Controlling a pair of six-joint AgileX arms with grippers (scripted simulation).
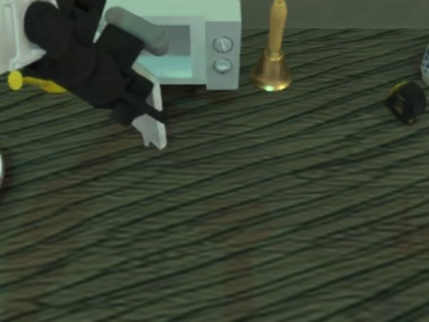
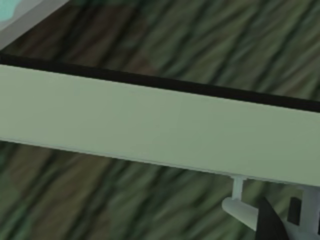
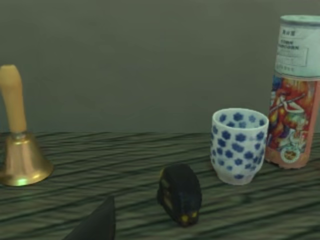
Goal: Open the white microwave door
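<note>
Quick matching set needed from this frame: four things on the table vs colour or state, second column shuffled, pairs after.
Column 1:
1. microwave door
2. bell
3. cup
4. tape measure

Column 2:
A. black with yellow bits
B. swung open, by the left gripper
C. white with blue dots
D. brass with a wooden handle

Pairs: 1-B, 2-D, 3-C, 4-A

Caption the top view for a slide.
Left claw at the swung-open white microwave door, cavity exposed, with a brass bell and a black tape measure on the table's right.
</note>
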